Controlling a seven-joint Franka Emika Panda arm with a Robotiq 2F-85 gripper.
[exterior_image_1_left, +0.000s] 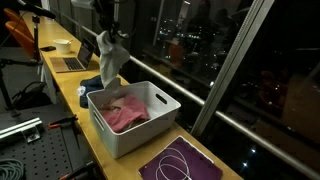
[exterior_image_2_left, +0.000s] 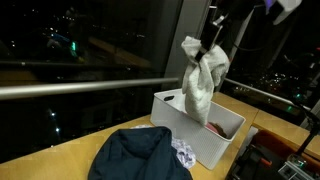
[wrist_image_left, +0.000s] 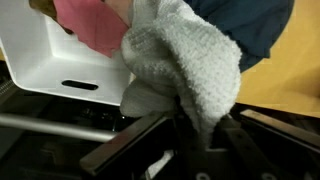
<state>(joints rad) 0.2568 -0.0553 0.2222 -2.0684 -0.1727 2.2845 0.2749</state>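
In an exterior view, the gripper (exterior_image_1_left: 108, 38) holds a grey towel (exterior_image_1_left: 110, 62) aloft, with its tail hanging over the far end of the white bin (exterior_image_1_left: 165, 108), where a pink cloth (exterior_image_1_left: 125, 115) lies.

In an exterior view, the towel (exterior_image_2_left: 200, 82) dangles above the bin (exterior_image_2_left: 190, 138), and a blue garment (exterior_image_2_left: 140, 155) lies beside it.

In the wrist view, the jaws are pinched tight on the towel's (wrist_image_left: 190, 70) bunched top.

This looks like the carrying step, and any next move calls for keeping the tail clear of the bin's rim.

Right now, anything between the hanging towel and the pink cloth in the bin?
Nothing: in an exterior view the towel, held by the gripper, hangs off to the side of the pink cloth with no item between.
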